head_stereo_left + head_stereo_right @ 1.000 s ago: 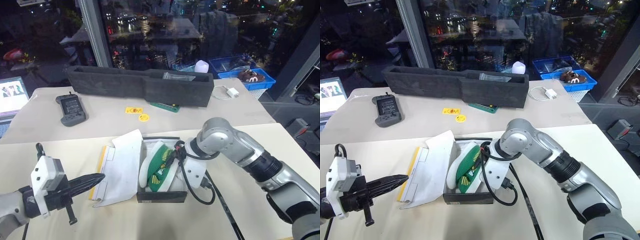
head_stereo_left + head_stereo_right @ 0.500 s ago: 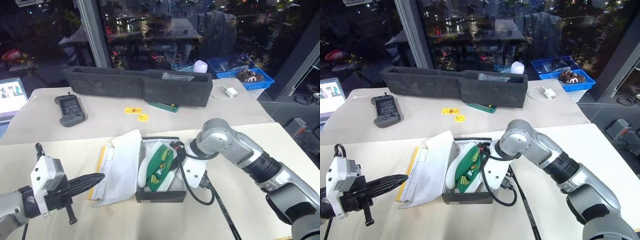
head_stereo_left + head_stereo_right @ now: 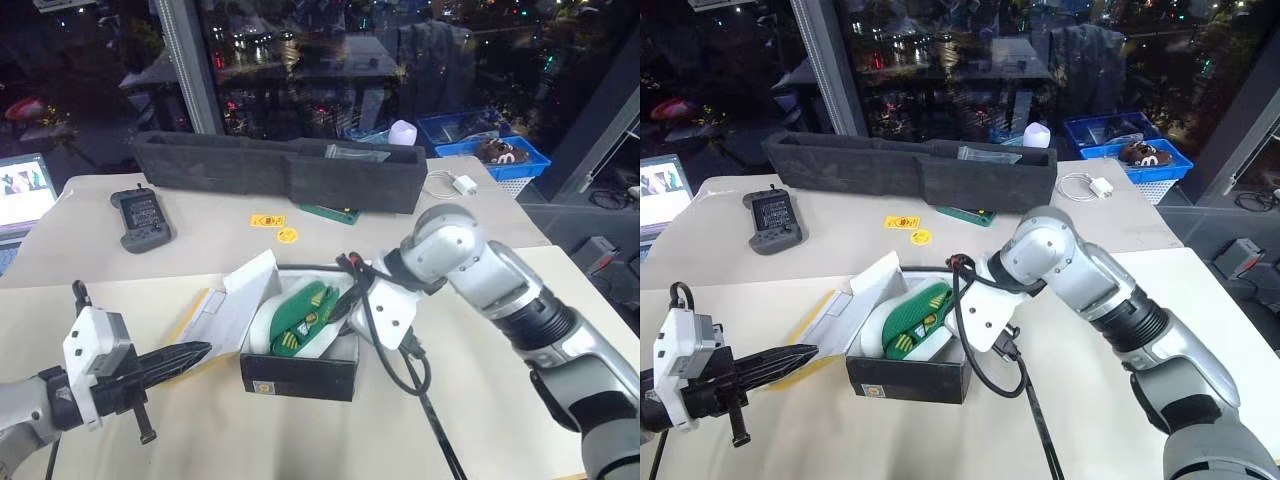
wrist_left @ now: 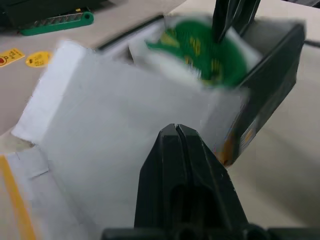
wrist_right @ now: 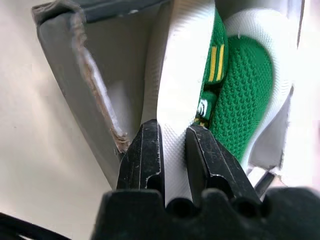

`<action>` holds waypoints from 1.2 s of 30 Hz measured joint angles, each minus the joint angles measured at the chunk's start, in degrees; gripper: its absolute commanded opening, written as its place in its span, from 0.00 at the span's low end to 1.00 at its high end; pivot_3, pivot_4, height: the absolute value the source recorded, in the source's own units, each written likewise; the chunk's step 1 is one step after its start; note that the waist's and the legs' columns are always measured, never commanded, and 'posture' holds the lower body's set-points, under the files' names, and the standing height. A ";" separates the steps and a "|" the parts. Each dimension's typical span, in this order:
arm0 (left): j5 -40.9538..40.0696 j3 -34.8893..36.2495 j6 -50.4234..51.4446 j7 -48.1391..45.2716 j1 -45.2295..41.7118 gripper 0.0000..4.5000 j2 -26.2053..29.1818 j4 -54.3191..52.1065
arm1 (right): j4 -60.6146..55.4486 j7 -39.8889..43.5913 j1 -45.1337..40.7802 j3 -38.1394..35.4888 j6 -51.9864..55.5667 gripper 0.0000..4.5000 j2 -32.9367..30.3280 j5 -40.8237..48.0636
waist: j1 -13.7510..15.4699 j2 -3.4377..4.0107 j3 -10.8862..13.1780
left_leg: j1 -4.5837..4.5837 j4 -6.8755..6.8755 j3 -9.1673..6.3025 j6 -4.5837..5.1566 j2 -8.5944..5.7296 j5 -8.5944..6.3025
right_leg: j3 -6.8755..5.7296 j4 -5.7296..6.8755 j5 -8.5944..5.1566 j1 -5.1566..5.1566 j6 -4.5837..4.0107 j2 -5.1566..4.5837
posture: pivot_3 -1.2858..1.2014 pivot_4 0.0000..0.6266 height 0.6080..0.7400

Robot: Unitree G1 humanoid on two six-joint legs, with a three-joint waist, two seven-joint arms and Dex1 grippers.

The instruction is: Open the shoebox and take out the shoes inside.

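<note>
The shoebox sits tipped on the near table, black sides showing. Its lid, with a white inside and a yellow edge, hangs open to the left. Two green shoes with white soles lie inside. My right gripper reaches into the box from the right and is shut on the white sole of one shoe. In the left eye view that gripper is at the box's right end. My left gripper is shut, holds nothing and points at the lid from the left, just short of it.
A long dark grey foam tray lies across the far table. Near it are a black handheld device, yellow stickers and a white charger. Blue baskets stand beyond. A black cable trails from my right wrist.
My right gripper closed on a shoe's sole and rose. The box tipped up with it and slid left, and its lid lifted off the table. My left gripper stayed put.
</note>
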 measured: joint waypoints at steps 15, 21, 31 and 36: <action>0.08 -0.69 0.34 -0.33 -1.49 0.00 1.19 0.99 | 8.89 -7.54 4.57 2.71 -9.02 0.07 0.53 -13.50 | 0.01 -0.04 -0.02 | -0.05 -0.04 0.12 -0.03 -0.03 0.00 | 0.01 -0.01 -0.01 -0.03 0.02 -0.02 | 0.52 0.24 1.00; 0.05 -0.86 0.35 -0.54 -2.05 0.00 1.53 1.36 | 5.71 -7.53 5.50 2.48 -4.81 0.07 1.94 -10.88 | -0.63 -0.03 0.00 | 0.02 -0.04 0.07 -0.02 0.06 0.00 | 0.05 0.05 0.17 -0.01 0.28 0.12 | 0.52 0.24 1.00; 0.00 -0.68 1.35 -0.85 -1.39 0.00 1.93 1.60 | 6.18 -11.39 5.72 4.10 -14.72 0.07 -2.20 -18.56 | 0.60 0.06 0.12 | 0.13 0.05 0.24 -0.21 -0.02 -0.02 | -0.19 -0.09 -0.10 -0.10 0.14 -0.14 | 0.52 0.24 1.00; 0.00 -0.75 1.34 -0.95 -2.61 0.00 2.34 1.68 | 3.88 -13.08 5.44 3.07 -10.43 0.07 2.24 -15.64 | -0.40 -0.18 0.12 | 0.02 -0.02 0.17 -0.37 0.03 0.05 | 0.01 0.00 0.21 -0.03 0.41 0.02 | 0.52 0.24 1.00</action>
